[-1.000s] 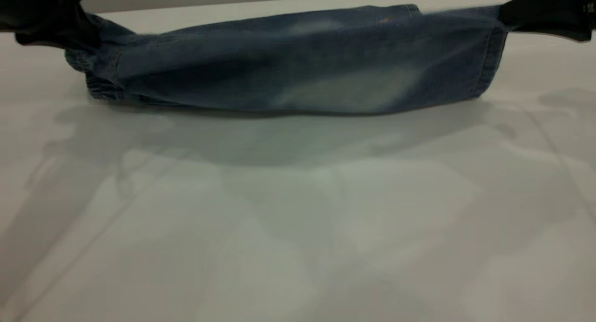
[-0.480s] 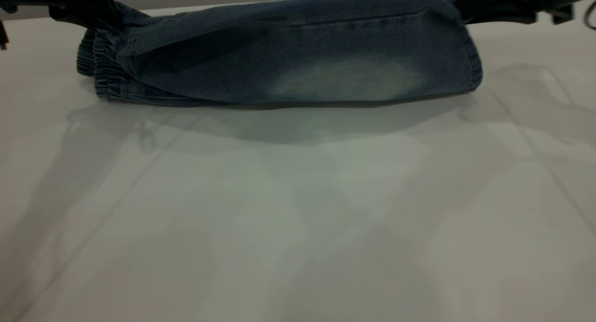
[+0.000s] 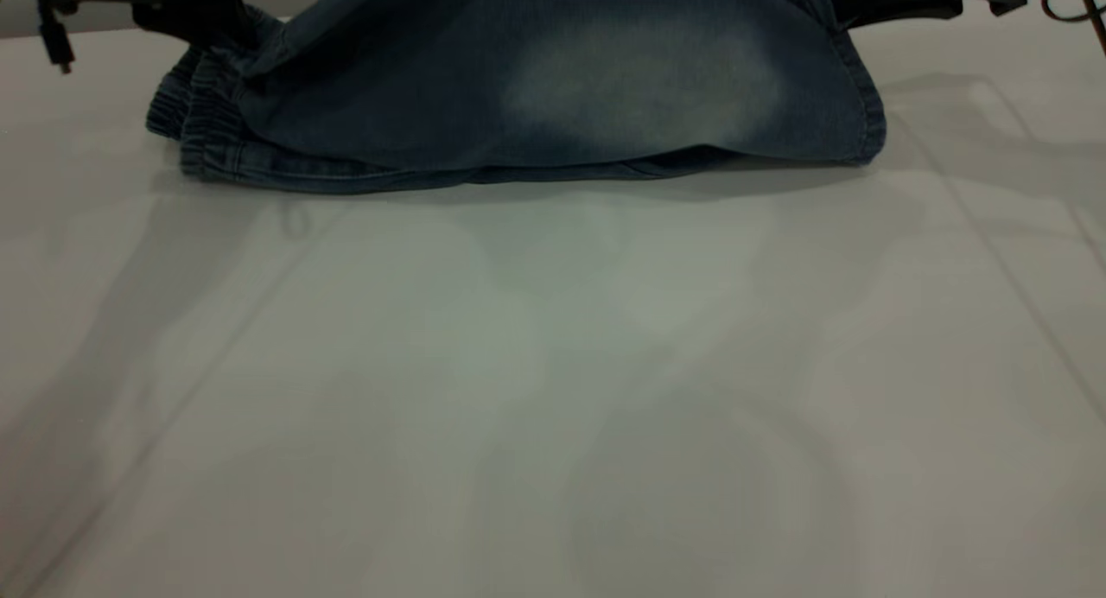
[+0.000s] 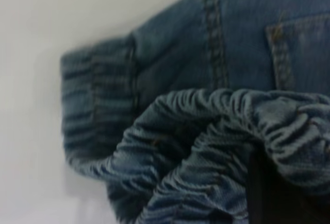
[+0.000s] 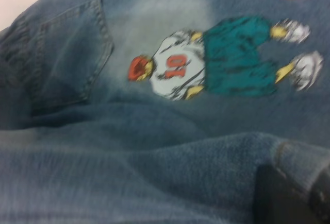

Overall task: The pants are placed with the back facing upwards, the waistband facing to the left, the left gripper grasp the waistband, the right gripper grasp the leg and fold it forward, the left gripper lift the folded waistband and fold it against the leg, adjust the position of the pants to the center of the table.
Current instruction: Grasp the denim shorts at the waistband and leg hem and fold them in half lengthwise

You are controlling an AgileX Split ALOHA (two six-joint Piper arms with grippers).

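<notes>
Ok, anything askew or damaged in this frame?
Nothing stands out. The pants hang mid-fold between the left gripper at the waistband and the right gripper at the leg; their lower edge rests on the table.

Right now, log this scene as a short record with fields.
pants: blue denim, near half lifted off the table, far half resting on it
waistband: at the left end, gathered, raised part held
left claw: shut on the waistband
leg: pale faded patch faces the exterior camera
right claw: shut on the leg's hem
embroidered player: visible under the lifted leg
</notes>
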